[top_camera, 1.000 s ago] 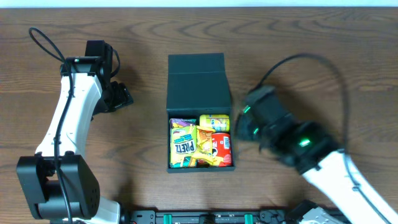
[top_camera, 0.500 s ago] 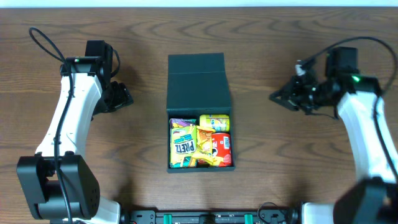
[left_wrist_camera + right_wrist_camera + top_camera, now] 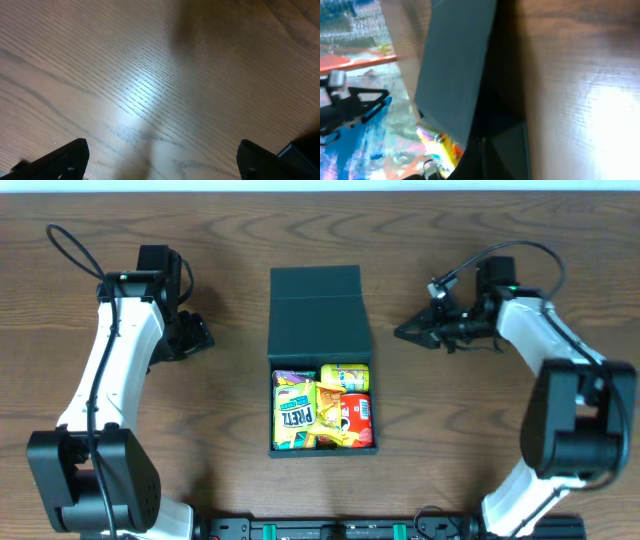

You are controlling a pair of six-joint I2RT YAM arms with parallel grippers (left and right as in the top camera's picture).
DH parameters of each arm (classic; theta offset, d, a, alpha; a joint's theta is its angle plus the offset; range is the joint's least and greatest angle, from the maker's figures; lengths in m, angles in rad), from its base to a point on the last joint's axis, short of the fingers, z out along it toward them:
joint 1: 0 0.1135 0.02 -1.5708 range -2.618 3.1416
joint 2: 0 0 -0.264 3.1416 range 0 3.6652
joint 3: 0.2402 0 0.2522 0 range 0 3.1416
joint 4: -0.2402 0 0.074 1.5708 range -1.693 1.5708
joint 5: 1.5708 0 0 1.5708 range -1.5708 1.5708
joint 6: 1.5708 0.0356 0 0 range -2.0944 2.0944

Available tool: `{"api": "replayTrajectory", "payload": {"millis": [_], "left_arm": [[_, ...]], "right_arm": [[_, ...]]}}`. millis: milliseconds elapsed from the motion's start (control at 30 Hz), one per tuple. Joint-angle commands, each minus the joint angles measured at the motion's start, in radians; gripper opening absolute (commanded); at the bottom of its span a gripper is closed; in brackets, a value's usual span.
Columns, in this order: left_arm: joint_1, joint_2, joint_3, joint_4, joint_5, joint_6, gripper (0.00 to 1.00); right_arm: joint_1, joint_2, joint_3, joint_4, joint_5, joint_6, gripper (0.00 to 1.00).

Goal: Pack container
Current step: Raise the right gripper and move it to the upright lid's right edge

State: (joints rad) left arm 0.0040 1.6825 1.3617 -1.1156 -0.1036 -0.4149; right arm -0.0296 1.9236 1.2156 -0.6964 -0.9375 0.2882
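The dark teal container (image 3: 320, 310) sits mid-table with its flap lid open and lying flat toward the far side. Its box holds several snack packets, among them a yellow pretzel bag (image 3: 297, 415) and a red packet (image 3: 357, 415). My right gripper (image 3: 408, 332) is to the right of the lid, pointing at its edge, fingers together and empty. The right wrist view shows the lid (image 3: 455, 65), a yellow packet (image 3: 437, 142) and my closed fingers (image 3: 482, 155). My left gripper (image 3: 195, 335) is left of the container, open and empty over bare wood (image 3: 160, 160).
The wooden table (image 3: 480, 440) surrounds the container. Cables loop above each arm. A black rail (image 3: 320, 530) runs along the table's front edge.
My right arm swung from beside the box's right front out to the far right, then back left toward the lid's right edge. The left arm and the container have not moved.
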Motion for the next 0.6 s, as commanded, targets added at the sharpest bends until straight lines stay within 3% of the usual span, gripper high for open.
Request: {"api": "replayTrajectory", "payload": {"millis": [0, 567], "left_arm": [[0.003, 0.005, -0.004, -0.002, 0.0, -0.004, 0.95], [0.003, 0.005, -0.004, -0.002, 0.0, -0.004, 0.95]], "right_arm": [[0.032, 0.06, -0.002, 0.036, -0.012, 0.061, 0.01], [0.111, 0.247, -0.002, 0.354, -0.015, 0.269, 0.01]]}}
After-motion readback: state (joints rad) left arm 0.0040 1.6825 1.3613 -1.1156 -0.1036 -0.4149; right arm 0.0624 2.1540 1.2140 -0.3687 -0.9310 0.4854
